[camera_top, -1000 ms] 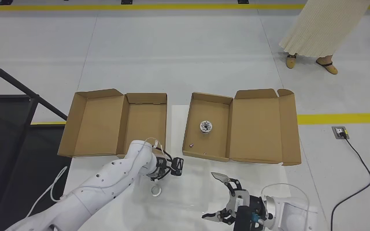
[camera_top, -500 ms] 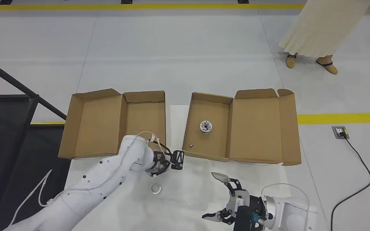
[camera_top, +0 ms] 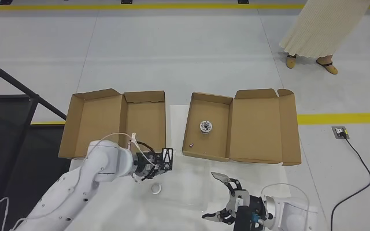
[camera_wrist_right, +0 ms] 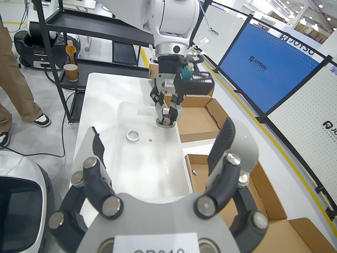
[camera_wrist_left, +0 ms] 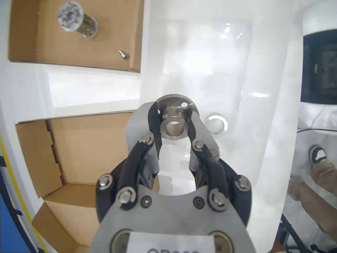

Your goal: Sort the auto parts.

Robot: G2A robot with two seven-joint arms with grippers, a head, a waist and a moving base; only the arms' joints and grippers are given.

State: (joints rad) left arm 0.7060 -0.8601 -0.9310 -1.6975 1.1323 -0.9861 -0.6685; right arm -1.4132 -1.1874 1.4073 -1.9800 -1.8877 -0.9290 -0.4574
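My left gripper (camera_top: 166,159) (camera_wrist_left: 172,117) is shut on a flanged metal bushing (camera_wrist_left: 172,127) (camera_wrist_right: 165,122), held above the clear plastic tray's (camera_top: 193,199) (camera_wrist_left: 263,53) edge beside the left cardboard box (camera_top: 144,124) (camera_wrist_left: 92,143). In the tray lies a metal ring (camera_top: 155,188) (camera_wrist_left: 216,124) (camera_wrist_right: 133,136), with a tiny fragment (camera_wrist_right: 150,140) near it. The right cardboard box (camera_top: 222,121) holds a ribbed cylindrical part (camera_top: 205,126) (camera_wrist_left: 76,23) and a small screw (camera_top: 190,145) (camera_wrist_left: 123,54) (camera_wrist_right: 194,171). Over the tray's near right end, my right gripper (camera_top: 214,196) (camera_wrist_right: 162,132) stands open, holding nothing.
Both boxes have their lids folded flat outward (camera_top: 92,124) (camera_top: 263,127). A black rack (camera_wrist_right: 60,53) with a bottle and a paper cup stands beside the table, and a person's legs (camera_wrist_right: 10,80) are near it. A blue panel (camera_wrist_right: 266,67) stands beyond the boxes.
My left arm has swung left with the bushing, from over the tray toward the left box's near corner. The ring stays in the tray. The right arm has not moved.
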